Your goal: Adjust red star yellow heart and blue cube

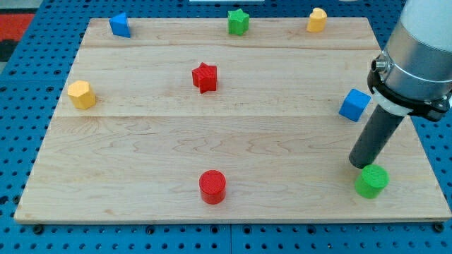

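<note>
Nearest the camera, at the view's bottom, sits the red cylinder (212,186), then to its right the green cylinder (371,180). Your tip (358,165) rests just beside that green cylinder, at its upper-left edge, touching or nearly so; can't tell which. There's no hand here to stand apart or together, just a bare rod, clamped on nothing.

Left to right across the wooden board (141,162): yellow block (81,94) near the left edge, shape unclear, maybe the heart. Blue block (120,25) at the top left. Red star (204,77) left of centre, upper half. Green star (239,22) at the top edge. Second yellow block (317,20) at the top right, shape also hard to read. Blue cube (354,104) at the right, just above your tip and apart from it.

Step in hand, as a judgement: none of the three target blocks is being touched, so you're in approach. The blue cube is the closest target. The next move calls for clearing the green cylinder without nudging it, then coming up behind the cube on the side opposite to where you want it pushed.
</note>
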Action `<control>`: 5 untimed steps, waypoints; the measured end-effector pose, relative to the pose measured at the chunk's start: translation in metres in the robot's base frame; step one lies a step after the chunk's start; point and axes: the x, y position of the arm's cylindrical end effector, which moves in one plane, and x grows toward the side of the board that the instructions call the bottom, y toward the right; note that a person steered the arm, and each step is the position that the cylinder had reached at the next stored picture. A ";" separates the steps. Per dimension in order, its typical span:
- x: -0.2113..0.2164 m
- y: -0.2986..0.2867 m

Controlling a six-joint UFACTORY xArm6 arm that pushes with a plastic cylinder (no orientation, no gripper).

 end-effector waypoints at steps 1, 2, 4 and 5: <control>-0.043 -0.045; -0.119 -0.082; -0.186 -0.201; -0.218 -0.218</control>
